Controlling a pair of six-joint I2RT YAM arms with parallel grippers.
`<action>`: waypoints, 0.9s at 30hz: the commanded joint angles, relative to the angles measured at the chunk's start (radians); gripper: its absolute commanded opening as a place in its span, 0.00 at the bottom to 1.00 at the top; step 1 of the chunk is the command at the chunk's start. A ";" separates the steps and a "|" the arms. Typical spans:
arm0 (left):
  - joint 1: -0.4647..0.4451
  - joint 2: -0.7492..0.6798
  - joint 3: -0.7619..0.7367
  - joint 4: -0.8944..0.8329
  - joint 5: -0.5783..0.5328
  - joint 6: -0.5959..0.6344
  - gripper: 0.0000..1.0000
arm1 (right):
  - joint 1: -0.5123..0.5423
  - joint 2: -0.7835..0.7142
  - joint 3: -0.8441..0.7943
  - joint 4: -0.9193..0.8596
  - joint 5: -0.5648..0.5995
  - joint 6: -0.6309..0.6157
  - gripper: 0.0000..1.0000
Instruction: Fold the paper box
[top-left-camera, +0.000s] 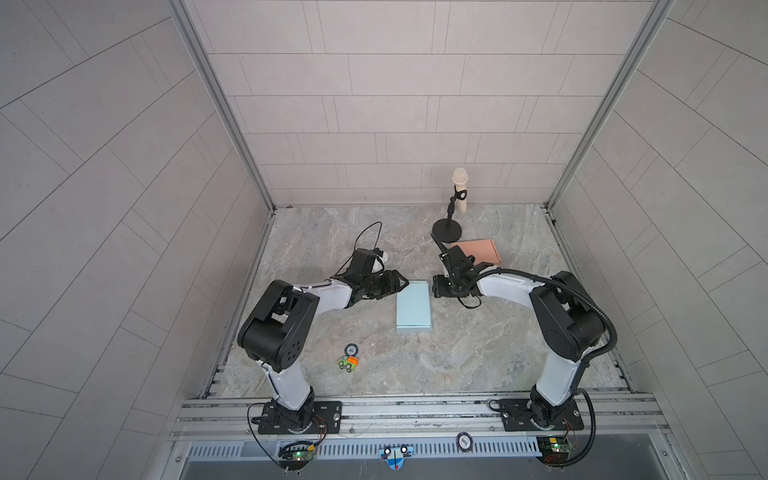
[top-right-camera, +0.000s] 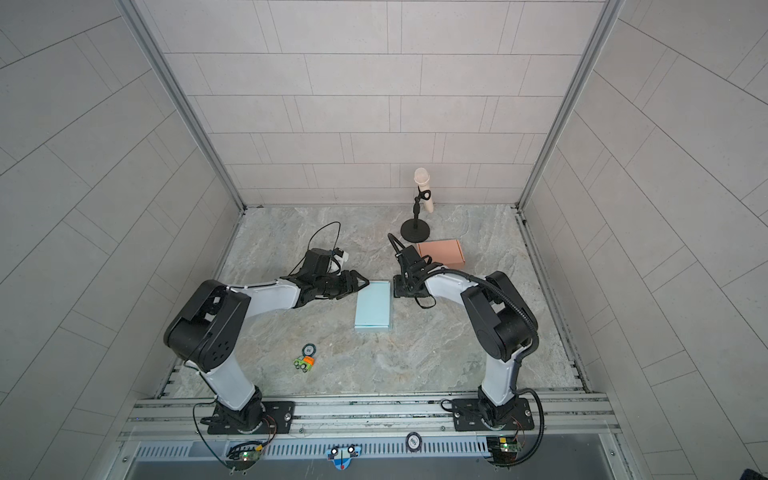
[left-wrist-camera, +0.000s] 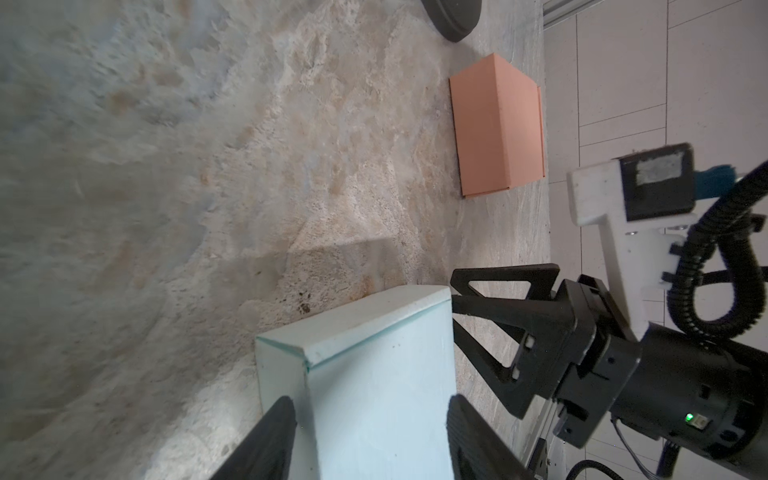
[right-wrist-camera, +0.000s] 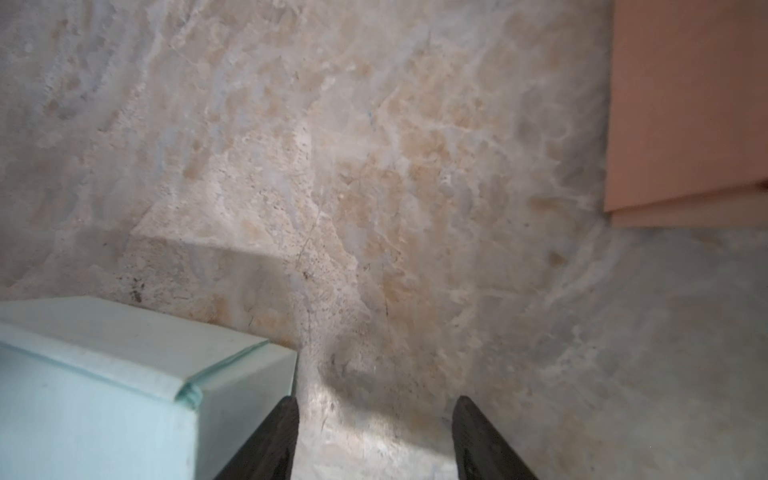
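A: How do the jaws stand on the left gripper (top-left-camera: 404, 285)?

B: Parted, clamped on nothing. Its fingers (left-wrist-camera: 274, 440) point at the far left corner of the pale blue paper box (top-left-camera: 413, 307), and the wrist view shows that corner between them. Touching or just short of it, I can't tell.

A: And the right gripper (right-wrist-camera: 376, 402)?

B: Parted about as wide. Bare marbled table (right-wrist-camera: 374, 187) lies between its two fingers, and the box's far right corner sits just outside one of them.

A: So where is the box?

B: Flat in the middle of the table, closed, between the two grippers, its long sides running front to back. Its faces are plain.

A: What lies further out?

B: Behind the right gripper there's a peach box (top-left-camera: 482, 251), also closed and plain. It sits just beside the round base of a microphone stand (top-left-camera: 448, 230), which holds a cream microphone (top-left-camera: 460, 187).

A: Any writing?

B: In both top views a round sticker (top-left-camera: 351, 349) at the table's left front seems to read "50". A green-and-orange car sticker (top-left-camera: 348, 364) touches it. On the front rail (top-left-camera: 415, 409), a second round badge (top-left-camera: 464, 441) looks like the same "50" turned sideways, near a blue car sticker (top-left-camera: 397, 455). Anything finer is too small to read.
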 joint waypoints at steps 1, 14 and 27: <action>-0.002 0.028 0.018 0.054 0.039 -0.033 0.62 | -0.003 0.030 0.024 -0.002 -0.014 -0.004 0.62; -0.050 0.066 0.022 0.120 0.041 -0.086 0.61 | 0.048 0.044 0.046 0.047 -0.067 0.042 0.62; -0.041 0.049 0.005 0.118 0.039 -0.082 0.60 | 0.054 0.010 0.027 0.057 -0.074 0.067 0.62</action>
